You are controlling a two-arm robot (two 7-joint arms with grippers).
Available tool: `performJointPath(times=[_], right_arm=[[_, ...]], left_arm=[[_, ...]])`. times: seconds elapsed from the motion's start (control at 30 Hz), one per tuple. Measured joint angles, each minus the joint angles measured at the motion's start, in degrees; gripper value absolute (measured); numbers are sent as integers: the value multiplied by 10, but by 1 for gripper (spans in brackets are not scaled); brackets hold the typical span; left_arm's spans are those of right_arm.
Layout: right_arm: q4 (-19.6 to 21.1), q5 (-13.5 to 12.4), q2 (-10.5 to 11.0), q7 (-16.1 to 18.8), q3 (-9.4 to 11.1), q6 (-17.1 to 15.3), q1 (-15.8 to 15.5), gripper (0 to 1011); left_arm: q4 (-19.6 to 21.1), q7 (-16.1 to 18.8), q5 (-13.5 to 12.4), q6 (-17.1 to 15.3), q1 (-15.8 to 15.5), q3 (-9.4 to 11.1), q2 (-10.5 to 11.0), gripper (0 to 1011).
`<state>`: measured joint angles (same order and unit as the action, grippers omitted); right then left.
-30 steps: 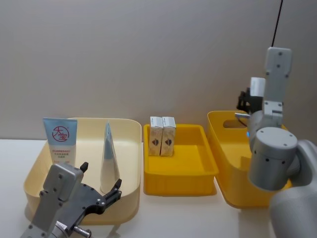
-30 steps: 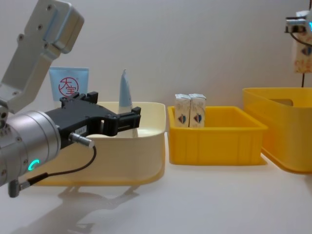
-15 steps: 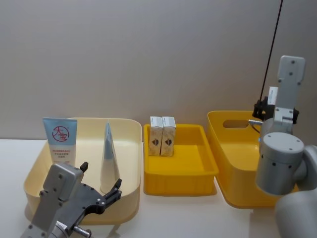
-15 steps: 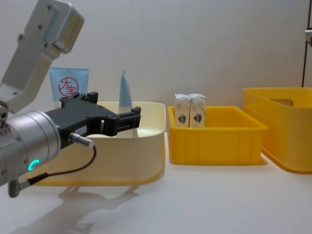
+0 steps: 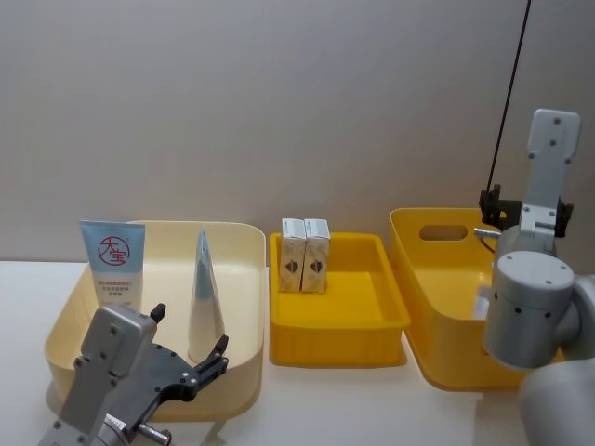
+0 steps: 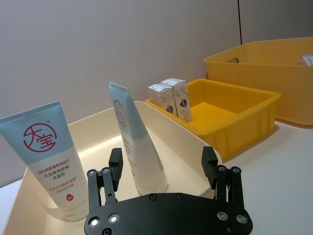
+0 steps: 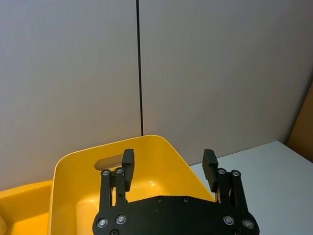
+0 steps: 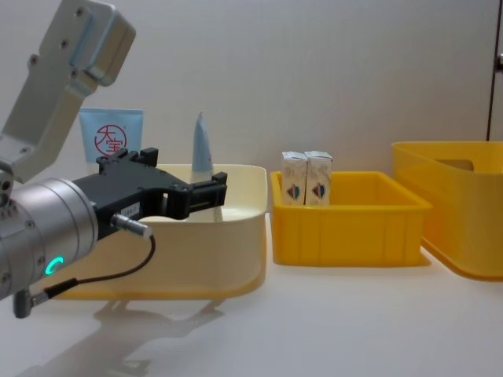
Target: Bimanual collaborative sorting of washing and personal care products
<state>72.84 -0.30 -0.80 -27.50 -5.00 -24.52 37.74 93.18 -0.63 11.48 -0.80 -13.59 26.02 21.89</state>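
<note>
Currently, head view: two tubes stand upright in the cream bin (image 5: 244, 243) at left, the logo tube (image 5: 112, 265) at its far-left corner and the second tube (image 5: 204, 302), seen edge-on, nearer the middle. Two cartons (image 5: 305, 255) stand side by side, touching, at the far-left end of the yellow tray (image 5: 396, 299). The right arm (image 5: 530, 297) rises over the deep yellow bin (image 5: 446, 362) at right.

Left wrist view: left hand (image 6: 162, 155) spread wide and empty, at the bin's near side, the second tube just beyond its fingers. Something pale peeks over the deep bin's rim; too little shows to name it.

Right wrist view: right hand (image 7: 169, 157) spread wide, empty, held above the deep bin, whose visible floor is bare.

Chest view: left hand level with the cream bin's rim, above the tabletop (image 8: 330, 314).

Judgement: between picks; the tubes and cartons in sight are already grouped by kind. The next move probably calls for the left hand to move in over the cream bin for a tube, fingers kept wide until they straddle it.
</note>
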Motion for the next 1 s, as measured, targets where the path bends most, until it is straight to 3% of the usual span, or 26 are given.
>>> performJointPath(times=[0.23, 0.57, 1.0], right_arm=[[0, 1, 0, -2, 1, -1, 0, 1001], [0, 1, 0, -4, 2, -1, -1, 1001], [0, 2, 0, -5, 2, -1, -1, 1001]], left_arm=[[0, -1, 1, 0, -1, -1, -1, 1003], [-4, -28, 17, -15, -28, -6, -8, 1003], [-49, -74, 43, -47, -88, -9, -29, 1003]])
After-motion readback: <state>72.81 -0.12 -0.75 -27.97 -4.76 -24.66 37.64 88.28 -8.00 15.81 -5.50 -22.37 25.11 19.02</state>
